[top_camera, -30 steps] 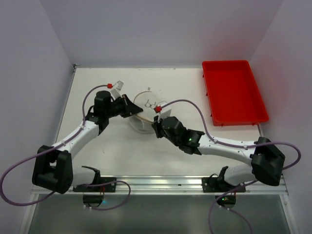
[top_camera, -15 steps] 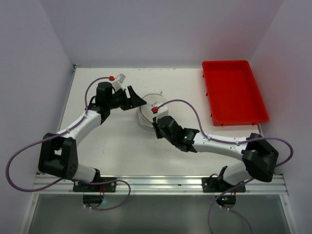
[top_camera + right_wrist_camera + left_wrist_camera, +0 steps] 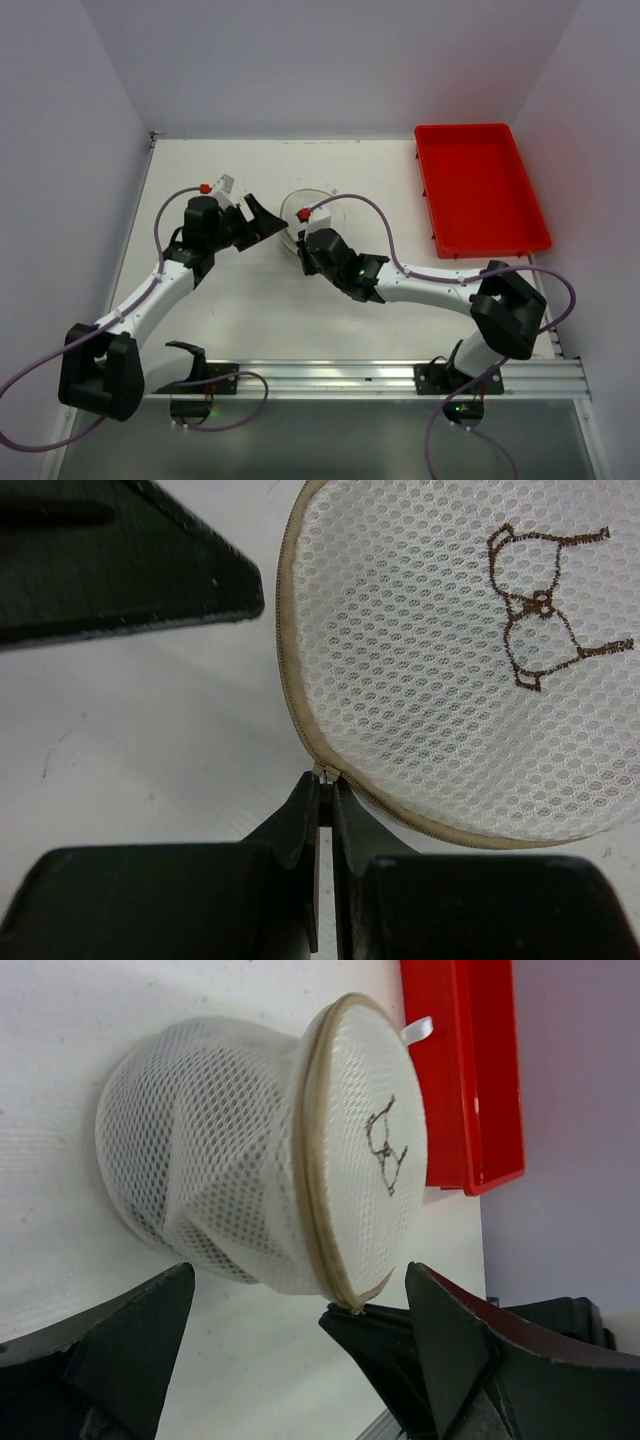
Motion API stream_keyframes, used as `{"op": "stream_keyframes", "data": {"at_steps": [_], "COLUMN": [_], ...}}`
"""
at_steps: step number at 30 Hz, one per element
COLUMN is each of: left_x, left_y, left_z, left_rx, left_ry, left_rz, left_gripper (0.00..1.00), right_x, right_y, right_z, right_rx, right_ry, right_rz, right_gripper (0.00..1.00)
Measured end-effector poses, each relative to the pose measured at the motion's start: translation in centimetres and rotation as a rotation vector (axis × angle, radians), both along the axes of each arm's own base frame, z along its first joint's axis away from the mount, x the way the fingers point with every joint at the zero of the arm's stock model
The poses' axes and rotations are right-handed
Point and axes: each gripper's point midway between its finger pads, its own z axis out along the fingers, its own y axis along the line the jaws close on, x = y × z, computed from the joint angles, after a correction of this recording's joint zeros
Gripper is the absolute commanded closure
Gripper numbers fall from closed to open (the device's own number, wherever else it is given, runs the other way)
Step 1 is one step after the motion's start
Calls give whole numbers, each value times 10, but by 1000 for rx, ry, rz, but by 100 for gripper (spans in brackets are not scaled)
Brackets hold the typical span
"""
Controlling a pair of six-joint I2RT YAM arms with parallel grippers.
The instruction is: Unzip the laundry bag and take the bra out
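Note:
The laundry bag (image 3: pixel 308 212) is a cream mesh pod resting on the white table; its mesh body (image 3: pixel 215 1160) and round lid (image 3: pixel 365 1145) with a dark print fill the left wrist view. My left gripper (image 3: pixel 262 221) stands open just left of the bag, its jaws (image 3: pixel 300 1272) wide apart and touching nothing. My right gripper (image 3: pixel 303 249) is shut on the small zipper pull (image 3: pixel 325 772) at the lid's tan rim (image 3: pixel 292 695), at the bag's near side. The bra is hidden.
A red plastic tray (image 3: pixel 480 188) stands at the back right, and its edge (image 3: pixel 470 1070) shows behind the bag. White walls close the table on three sides. A metal rail (image 3: pixel 320 378) runs along the near edge.
My left gripper has opened, let go of the bag and drawn back to the left. My right gripper, still shut on the zipper pull, has moved down and left along the bag's near side.

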Motion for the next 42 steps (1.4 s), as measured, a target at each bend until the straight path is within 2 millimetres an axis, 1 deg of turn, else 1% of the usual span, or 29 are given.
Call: {"op": "stream_keyframes", "data": {"at_steps": [3, 6, 10, 13, 16, 19, 20, 21, 22, 23, 24, 25, 28, 32, 38, 42], "left_x": [-6, -6, -3, 0, 3, 6, 7, 7, 8, 8, 9, 8, 6, 4, 18, 22], "left_y": [1, -3, -11, -16, -19, -20, -21, -22, -22, -23, -24, -25, -28, -30, -37, -37], "left_z": [-18, -24, -20, -16, -17, -20, -21, -22, -22, -23, -23, -22, -19, -17, -7, -6], "left_rx": [-12, -27, -58, -80, -97, -103, -106, -108, -109, -112, -113, -115, -120, -113, -123, -118], "left_ry": [58, 82, 68, 57, 63, 68, 72, 74, 72, 73, 70, 66, 52, 38, 23, 18], "left_rz": [17, 19, 13, 8, 11, 12, 10, 9, 4, 0, -3, -12, -43, -84, -167, -202], "left_gripper": [12, 13, 15, 19, 29, 47, 60, 66, 74, 90, 98, 100, 100, 100, 100, 100], "right_x": [0, 0, 1, 0, -1, -2, -3, -3, -4, -5, -6, -6, -8, -11, -13, -9], "right_y": [3, 7, 17, 21, 22, 23, 23, 24, 24, 25, 25, 25, 21, 8, -17, -32], "right_z": [3, 5, 8, 10, 10, 11, 10, 10, 10, 10, 9, 9, 8, 12, 23, 19], "right_rx": [17, 29, 54, 66, 72, 74, 73, 74, 72, 72, 71, 69, 46, 10, -55, -95], "right_ry": [0, 5, 7, 11, 13, 14, 15, 16, 17, 20, 22, 22, 14, -12, -63, -63], "right_rz": [3, 11, 22, 34, 39, 42, 44, 46, 50, 57, 62, 66, 75, 85, 77, 70], "right_gripper": [100, 100, 100, 100, 100, 100, 100, 100, 100, 100, 100, 100, 100, 100, 100, 100]}}
